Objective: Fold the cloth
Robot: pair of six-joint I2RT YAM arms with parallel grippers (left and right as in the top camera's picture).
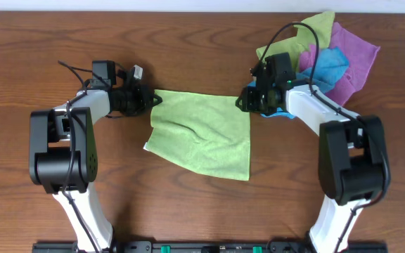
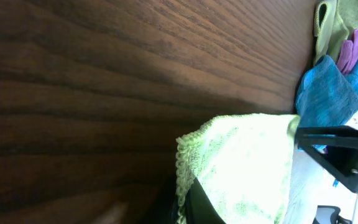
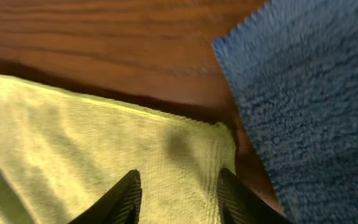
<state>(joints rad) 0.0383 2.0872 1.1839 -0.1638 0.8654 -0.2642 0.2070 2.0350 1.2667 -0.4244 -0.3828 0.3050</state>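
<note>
A light green cloth point(image 1: 202, 133) lies spread on the wooden table, its near-left part rumpled. My left gripper point(image 1: 153, 100) is at the cloth's far-left corner and looks shut on it. In the left wrist view the cloth's stitched edge point(image 2: 185, 168) runs against a dark finger. My right gripper point(image 1: 245, 100) is at the cloth's far-right corner. In the right wrist view its two fingers point(image 3: 179, 193) are spread open with the green cloth point(image 3: 73, 143) between and beneath them, close to the corner.
A pile of cloths point(image 1: 336, 56), yellow-green, purple and blue, lies at the back right, just behind my right arm. Its blue cloth point(image 3: 309, 93) lies right beside the green cloth's corner and also shows in the left wrist view point(image 2: 328, 93).
</note>
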